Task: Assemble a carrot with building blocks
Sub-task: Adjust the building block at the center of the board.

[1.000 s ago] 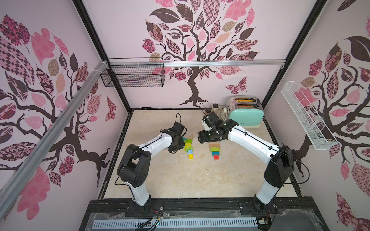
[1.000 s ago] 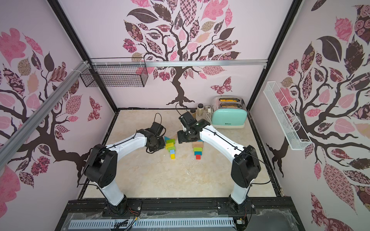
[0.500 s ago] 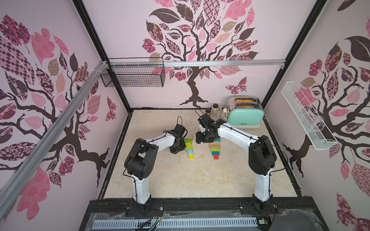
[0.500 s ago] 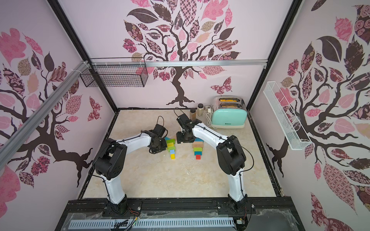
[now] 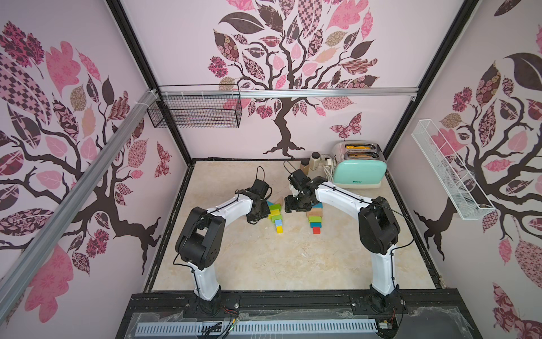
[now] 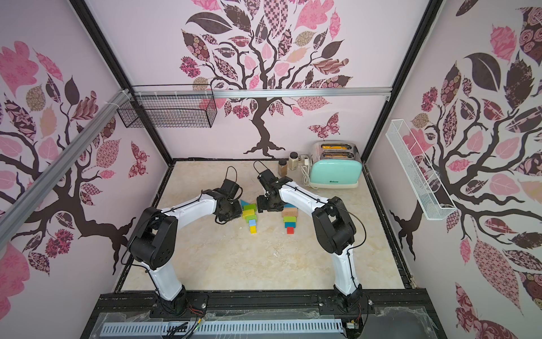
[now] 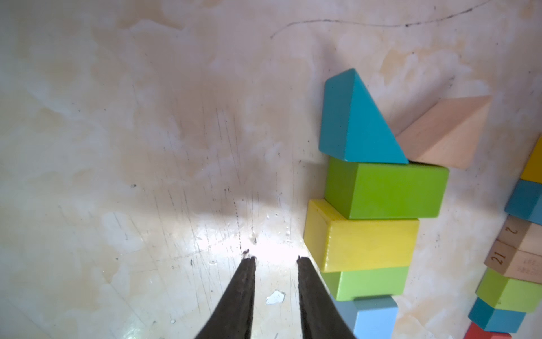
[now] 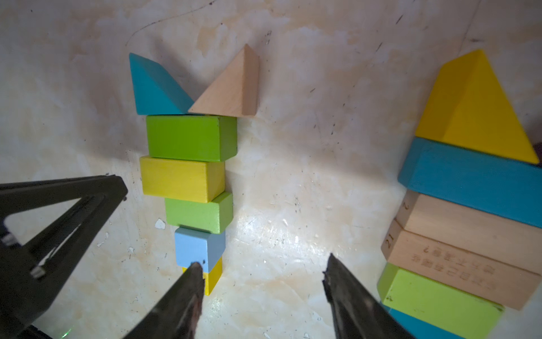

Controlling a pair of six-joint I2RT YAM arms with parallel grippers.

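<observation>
Two lines of building blocks lie flat on the table. The left line (image 5: 275,217) runs teal wedge (image 7: 355,123), tan wedge (image 7: 443,138), green bar (image 7: 387,190), yellow bar (image 7: 363,243), light green, light blue (image 8: 195,246), yellow cube. The right line (image 5: 315,218) runs yellow wedge (image 8: 475,108), teal bar (image 8: 475,182), two tan bars, green, blue, red. My left gripper (image 7: 275,258) hovers just left of the left line, its jaws a narrow gap apart and empty. My right gripper (image 8: 262,261) is open over the bare strip between the lines.
A mint toaster (image 5: 359,173) and two brown-lidded jars (image 5: 311,163) stand at the back right, with a white cable beside them. A black wire basket (image 5: 195,114) and a white rack (image 5: 448,170) hang on the walls. My left gripper's frame (image 8: 58,220) is close to my right gripper.
Both arms have shifted their elbows while the grippers stayed by the blocks. The right gripper has moved slightly toward the gap between the lines. No block has moved.
</observation>
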